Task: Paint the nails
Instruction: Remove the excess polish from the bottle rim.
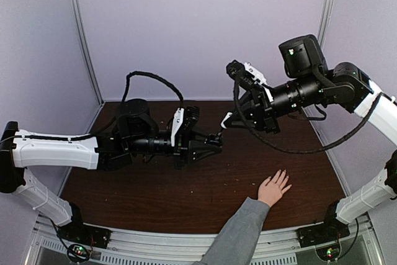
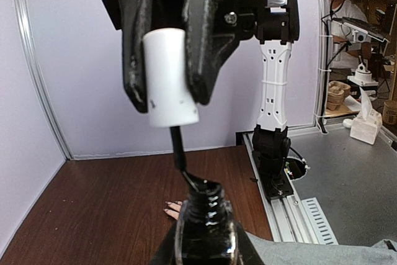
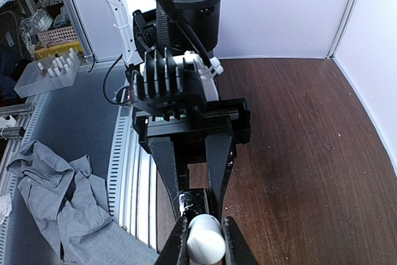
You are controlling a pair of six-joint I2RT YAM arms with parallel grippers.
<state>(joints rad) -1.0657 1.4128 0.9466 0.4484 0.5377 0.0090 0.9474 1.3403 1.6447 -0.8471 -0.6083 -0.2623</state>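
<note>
From above, the left tool (image 1: 217, 140) and right tool (image 1: 227, 122) are meeting tip to tip over the bench (image 1: 186, 197). A grey-sleeved hand (image 1: 273, 188) is lying flat near the front edge, the nails (image 1: 283, 174) well apart from both. Left wrist: the right tool is pinching a white cap (image 2: 166, 72), its brush (image 2: 179, 153) reaching into the polish bottle (image 2: 205, 218). Right wrist: the left tool is clamping that bottle.
</note>
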